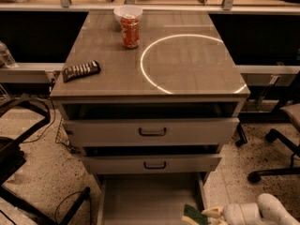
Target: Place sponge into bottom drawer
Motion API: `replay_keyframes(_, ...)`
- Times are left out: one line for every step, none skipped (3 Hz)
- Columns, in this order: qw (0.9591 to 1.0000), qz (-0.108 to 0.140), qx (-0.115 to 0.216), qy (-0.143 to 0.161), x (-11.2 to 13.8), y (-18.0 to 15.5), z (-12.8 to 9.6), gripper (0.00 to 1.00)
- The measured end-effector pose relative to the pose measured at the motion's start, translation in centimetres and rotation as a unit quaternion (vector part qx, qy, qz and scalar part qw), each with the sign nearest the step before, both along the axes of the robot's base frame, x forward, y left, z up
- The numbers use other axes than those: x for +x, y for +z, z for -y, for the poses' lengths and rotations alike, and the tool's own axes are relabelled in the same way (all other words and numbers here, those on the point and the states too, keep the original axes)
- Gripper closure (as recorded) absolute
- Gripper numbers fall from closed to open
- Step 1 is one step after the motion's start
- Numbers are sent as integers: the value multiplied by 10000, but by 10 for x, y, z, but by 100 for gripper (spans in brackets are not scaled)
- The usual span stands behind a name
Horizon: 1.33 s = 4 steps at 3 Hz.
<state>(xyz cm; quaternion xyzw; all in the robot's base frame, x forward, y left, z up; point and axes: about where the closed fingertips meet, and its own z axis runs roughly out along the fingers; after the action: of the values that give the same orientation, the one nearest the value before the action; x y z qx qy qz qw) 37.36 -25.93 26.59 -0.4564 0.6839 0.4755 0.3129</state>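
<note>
Leftmost, we see a dark packet (81, 70) at about 9 o'clock on the cabinet top (187, 64), then a red can (130, 31) toward 12 with a white bowl (127, 13) just behind it. Below the two partly open upper drawers (152, 131), the bottom drawer (140, 198) stands pulled out. At its 5 o'clock corner is the sponge (192, 214), green face up, pinched by the gripper (205, 214) reaching in from the right. Whether the sponge touches the drawer floor we cannot tell.
</note>
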Motion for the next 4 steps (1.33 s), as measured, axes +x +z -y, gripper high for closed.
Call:
replay_keyframes(9975,665,46,-253,50,-3,-84,100)
replay_keyframes(9932,1123,-33,-305,79,-11,-128,100)
replay_keyframes(9861,1595,-407,-236,91,-21,-165,100)
replay_keyframes(9754,1953,-1021,54,81,-43,-189,100)
